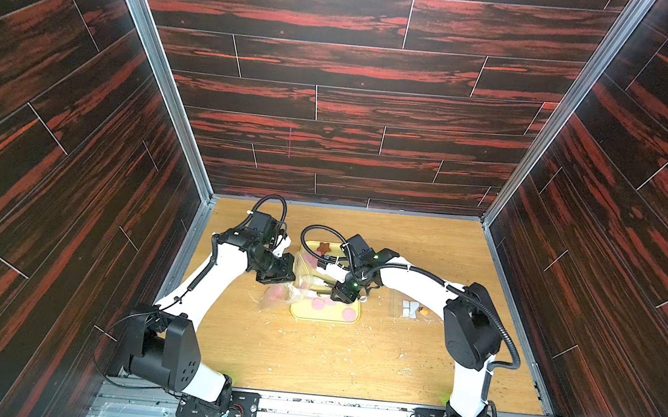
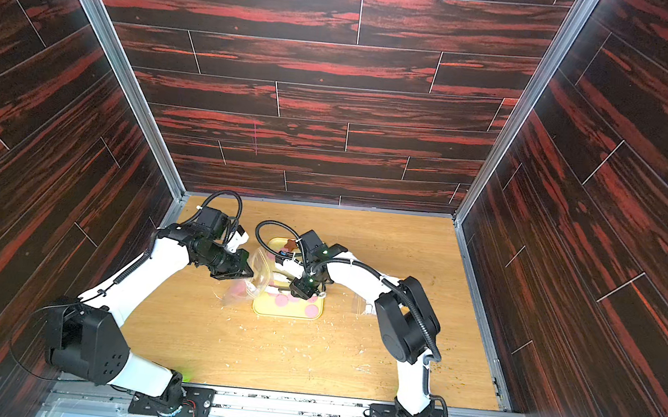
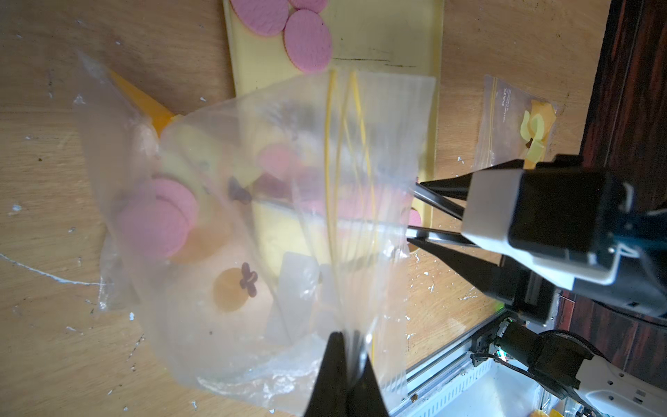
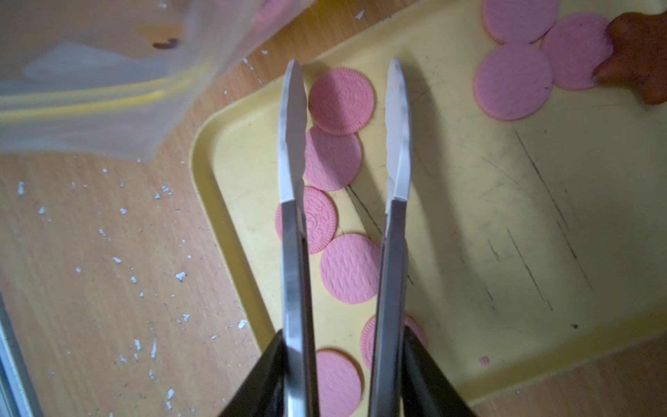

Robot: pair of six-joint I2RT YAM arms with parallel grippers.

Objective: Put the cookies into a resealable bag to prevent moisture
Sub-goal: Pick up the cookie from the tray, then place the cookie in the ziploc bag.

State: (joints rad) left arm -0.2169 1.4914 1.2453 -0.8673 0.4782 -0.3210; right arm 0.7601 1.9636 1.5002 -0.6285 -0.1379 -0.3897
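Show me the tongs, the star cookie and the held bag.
tongs point(image 4: 293, 137): right wrist view, one blade.
star cookie point(image 1: 323, 247): in a top view, its middle.
bag point(image 3: 274, 231): left wrist view, its middle.

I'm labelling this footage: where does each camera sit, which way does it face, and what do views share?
Top views: high above the arm bases, looking down at the table; left arm and right arm show whole.
Left wrist: on the left arm, facing the bag the left tool pinches.
Right wrist: on the right arm, looking along the tongs in the right tool, onto the tray.
Shared: all show tray and pink cookies.
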